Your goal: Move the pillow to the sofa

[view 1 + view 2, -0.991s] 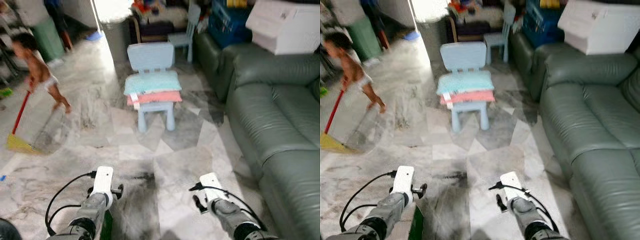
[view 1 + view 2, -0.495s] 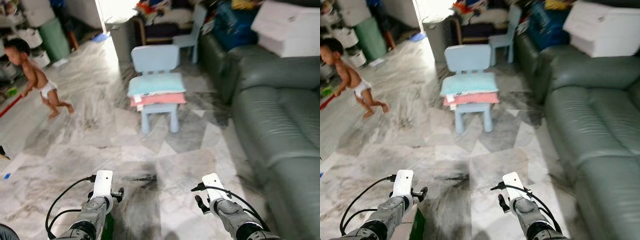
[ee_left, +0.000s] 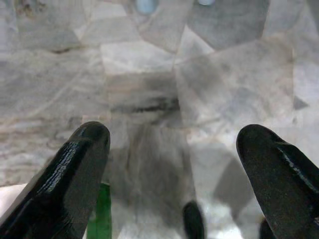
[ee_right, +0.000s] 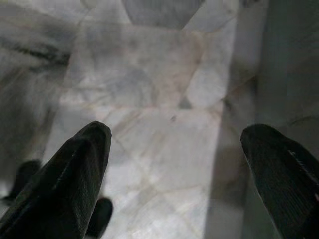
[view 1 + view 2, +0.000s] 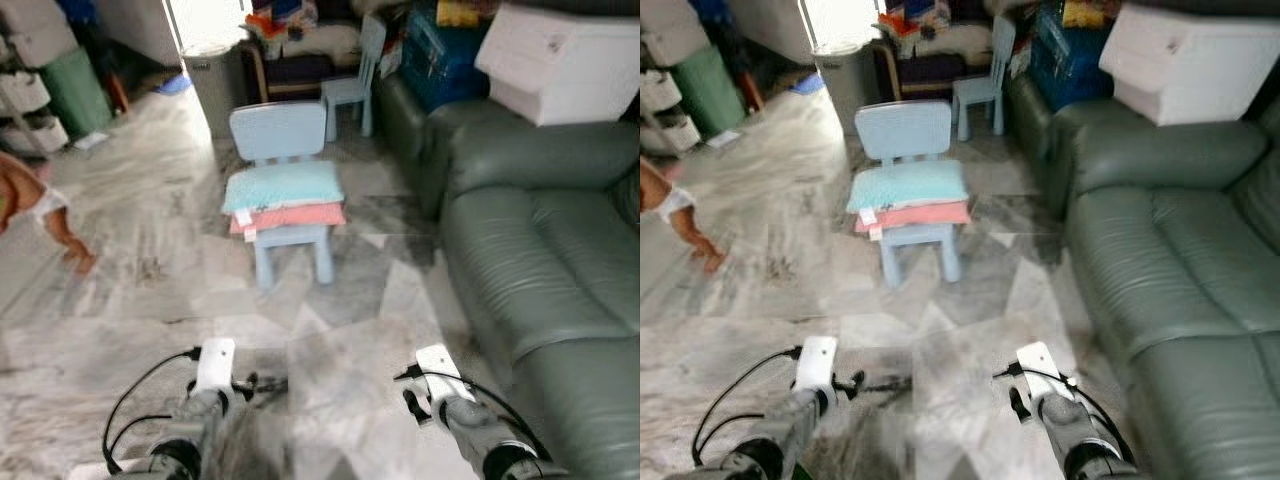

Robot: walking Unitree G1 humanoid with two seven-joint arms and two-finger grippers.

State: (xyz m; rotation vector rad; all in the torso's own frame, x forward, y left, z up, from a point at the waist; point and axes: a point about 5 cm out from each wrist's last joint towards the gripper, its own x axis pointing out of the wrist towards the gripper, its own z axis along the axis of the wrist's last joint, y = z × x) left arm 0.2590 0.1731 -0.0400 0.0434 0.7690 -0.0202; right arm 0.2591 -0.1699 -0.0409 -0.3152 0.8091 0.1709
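Across the marble floor (image 5: 150,310), straight ahead of the robot, sat a small light-blue kids chair (image 5: 279,135) with two pillows stacked on its seat: a pale teal pillow (image 5: 282,185) on top of a pink pillow (image 5: 290,216). The green leather sofa (image 5: 540,250) ran along the robot's right side, so the drop-off wasn't far from the pickup.

Both arms were held low out front with nothing in them. Left claw (image 3: 172,164) was spread wide, fingers well apart over bare floor; right claw (image 4: 174,169) was likewise released, with the sofa's base just off to its side.

My take: the step was the approach. I'd close in square on the chair front, stop near enough to reach without leaning, then come at the top pillow from both sides. Also worth watching: a child (image 5: 40,215) was at the left edge of the head views, so I'd go slow.
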